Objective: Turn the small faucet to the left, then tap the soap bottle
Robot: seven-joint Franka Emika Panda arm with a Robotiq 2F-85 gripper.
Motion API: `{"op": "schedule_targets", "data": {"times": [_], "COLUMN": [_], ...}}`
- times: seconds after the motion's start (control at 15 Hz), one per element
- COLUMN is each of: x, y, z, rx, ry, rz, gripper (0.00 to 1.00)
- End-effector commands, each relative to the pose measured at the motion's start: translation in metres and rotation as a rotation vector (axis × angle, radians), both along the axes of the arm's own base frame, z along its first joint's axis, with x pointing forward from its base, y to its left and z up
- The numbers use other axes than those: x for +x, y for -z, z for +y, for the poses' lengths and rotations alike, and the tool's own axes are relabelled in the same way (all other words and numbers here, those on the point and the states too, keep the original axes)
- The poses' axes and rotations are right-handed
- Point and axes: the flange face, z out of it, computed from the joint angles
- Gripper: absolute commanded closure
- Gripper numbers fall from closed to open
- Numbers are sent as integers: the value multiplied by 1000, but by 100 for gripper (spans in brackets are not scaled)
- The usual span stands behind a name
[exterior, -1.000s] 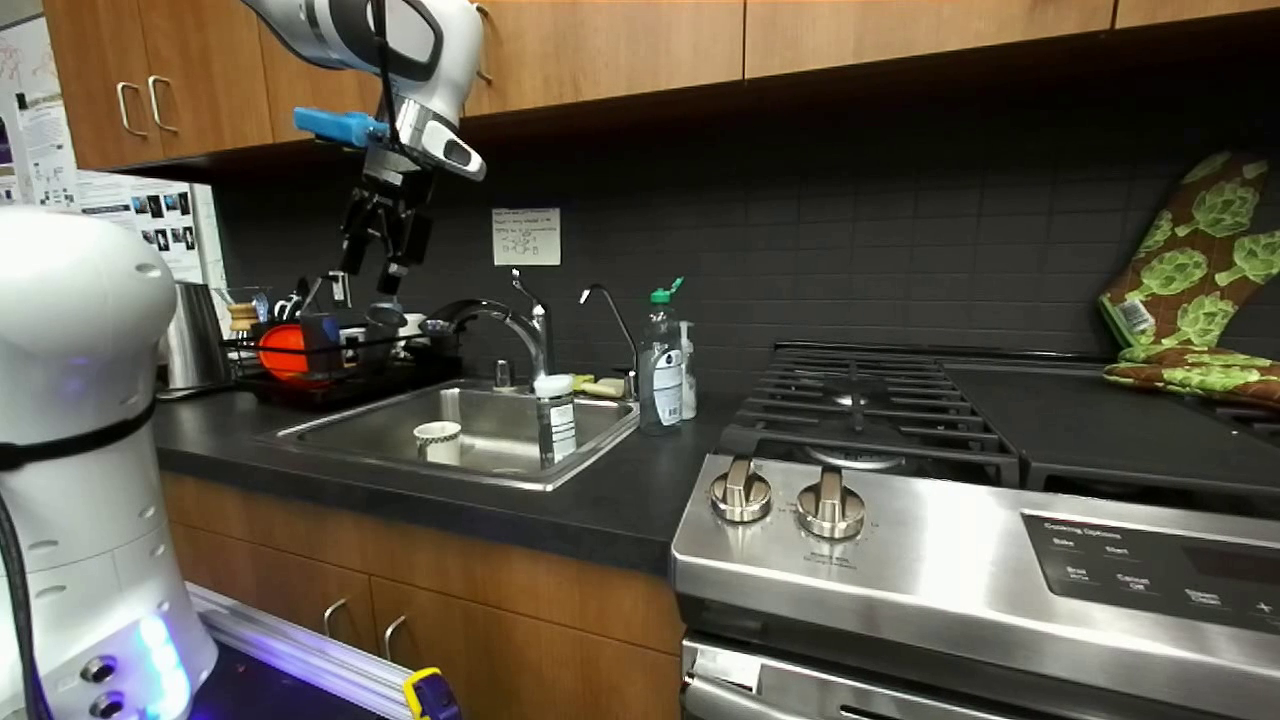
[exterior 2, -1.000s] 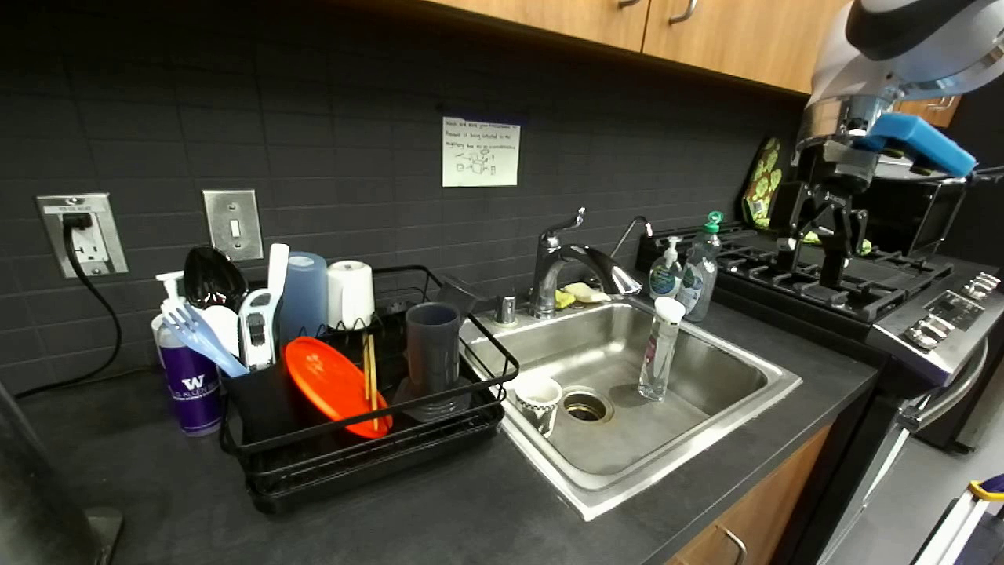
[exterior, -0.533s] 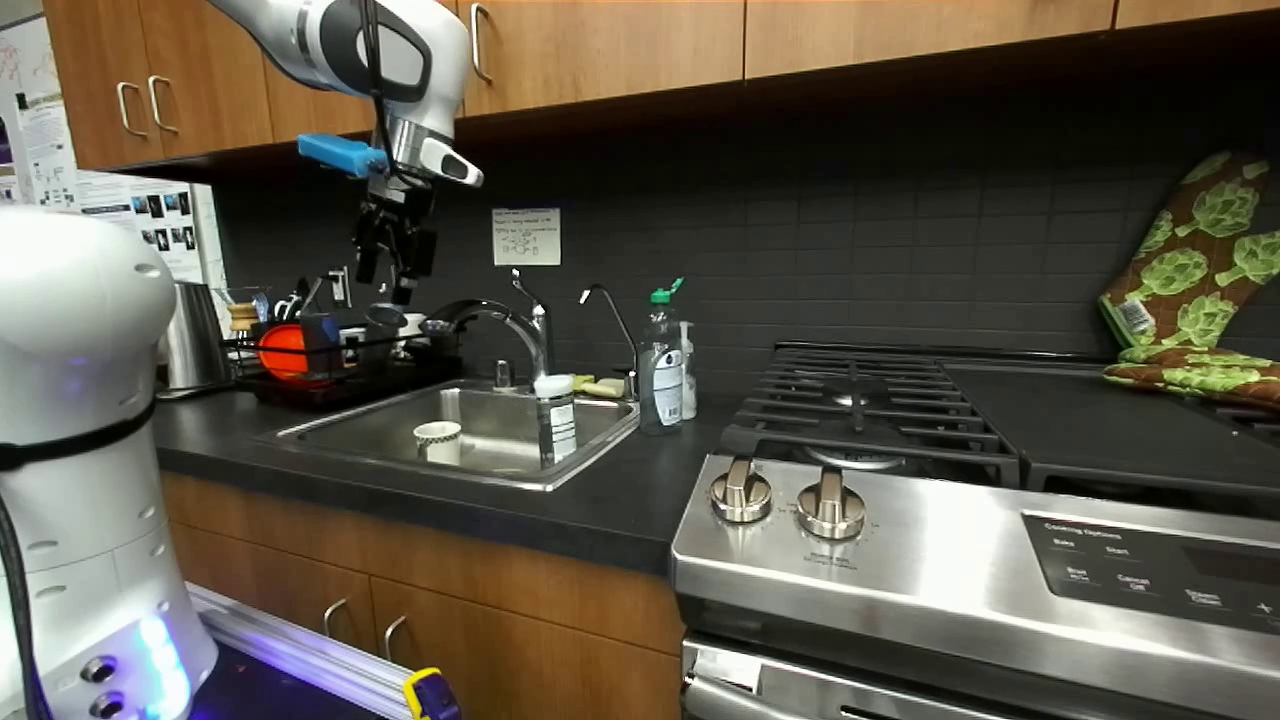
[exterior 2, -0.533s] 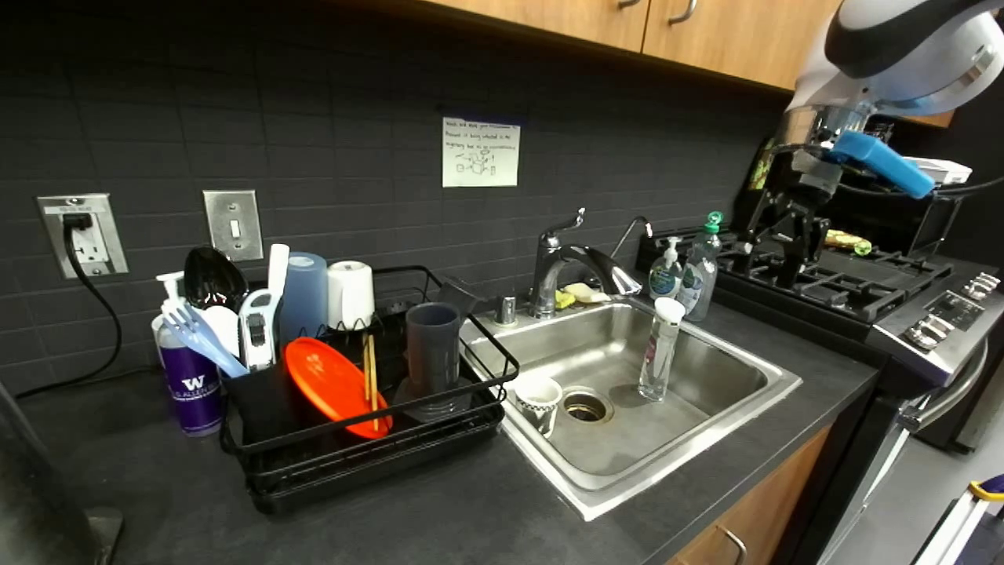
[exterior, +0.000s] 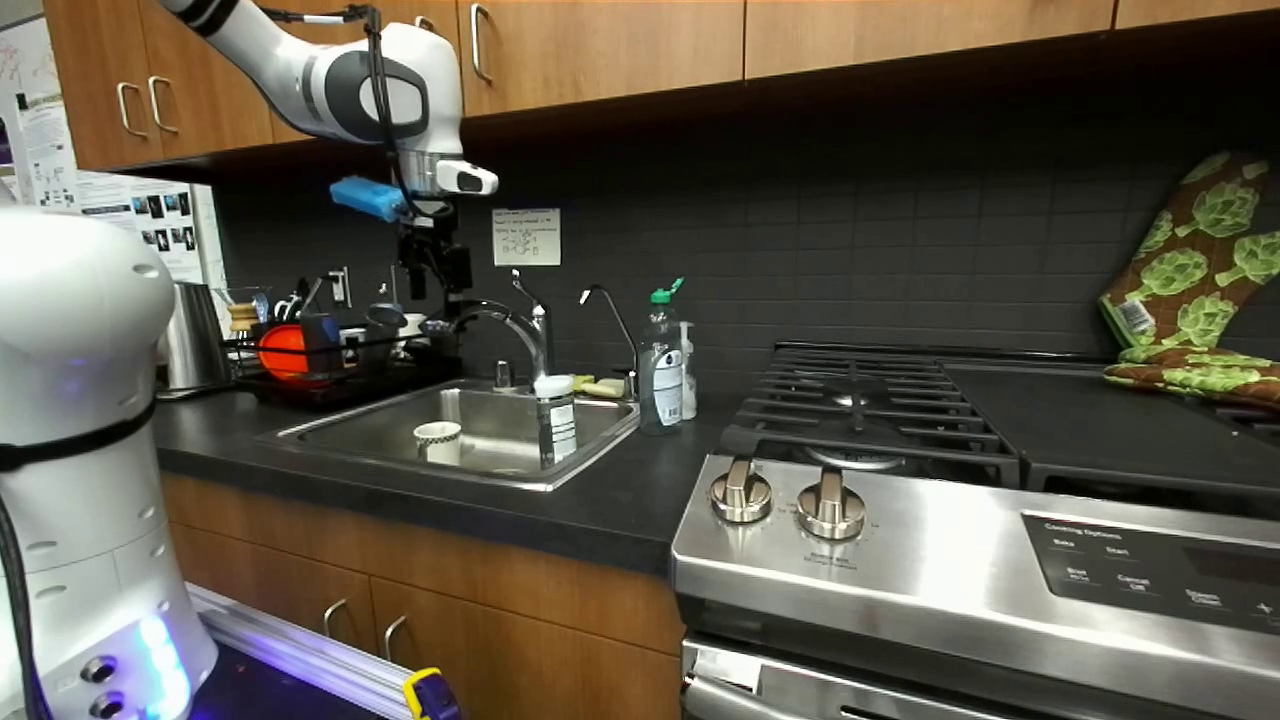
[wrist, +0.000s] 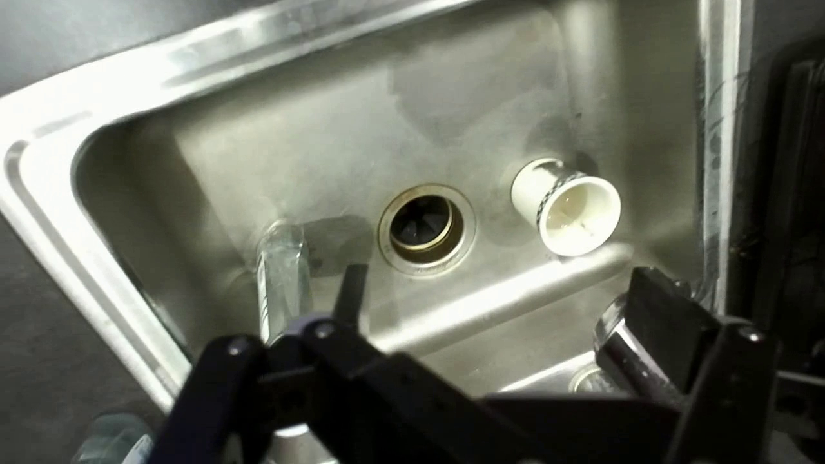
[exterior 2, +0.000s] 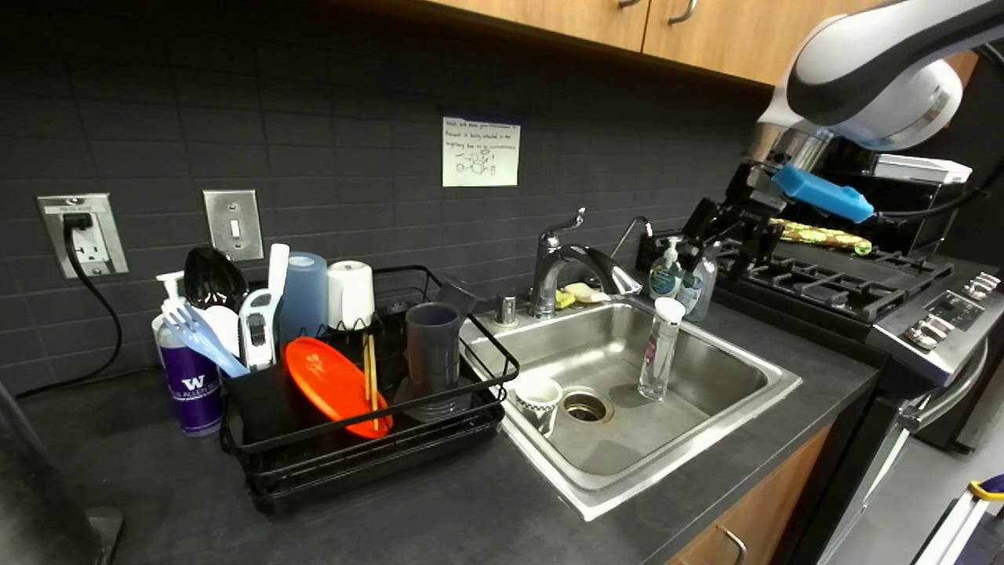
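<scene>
Wrist view: jaws, black, spread wide, nothing held; stainless sink (wrist: 451,96) beneath, containing a cup (wrist: 570,206), checkered rim.

Change: arm (exterior: 440,90) lower, in both exterior views, than a second ago. In an exterior view, jaws now overlap the main faucet (exterior: 541,335), contact not determinable; in an exterior view, they now screen the top of the soap bottle (exterior 2: 700,290).

Item, small faucet (exterior: 627,332): slim gooseneck, rear corner of sink, between main faucet and soap bottle; position unchanged, jaws not on it.

Item, soap bottle: translucent, upright on the tabletop (exterior: 600,520), just beside the sink; unmoved.

Status, by judgement: approach to the small faucet; turn and tap both outstanding. Next move probably calls for passing the main faucet before reaching the slimmer neck, which likely needs only a light sideways push. Risk: knocking the main faucet.
</scene>
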Motion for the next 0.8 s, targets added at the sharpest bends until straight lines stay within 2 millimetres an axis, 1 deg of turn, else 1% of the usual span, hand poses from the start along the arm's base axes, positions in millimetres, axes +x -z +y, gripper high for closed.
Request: {"op": "schedule_targets", "data": {"times": [0.0,0.4,0.73], "x": [10,29,47], "y": [10,24,36], "z": [-12,-32,-39], "rx": [-86,-163,-206], "ry": [52,130,156], "rz": [-50,-132,-180], "gripper": [0,0,0]}}
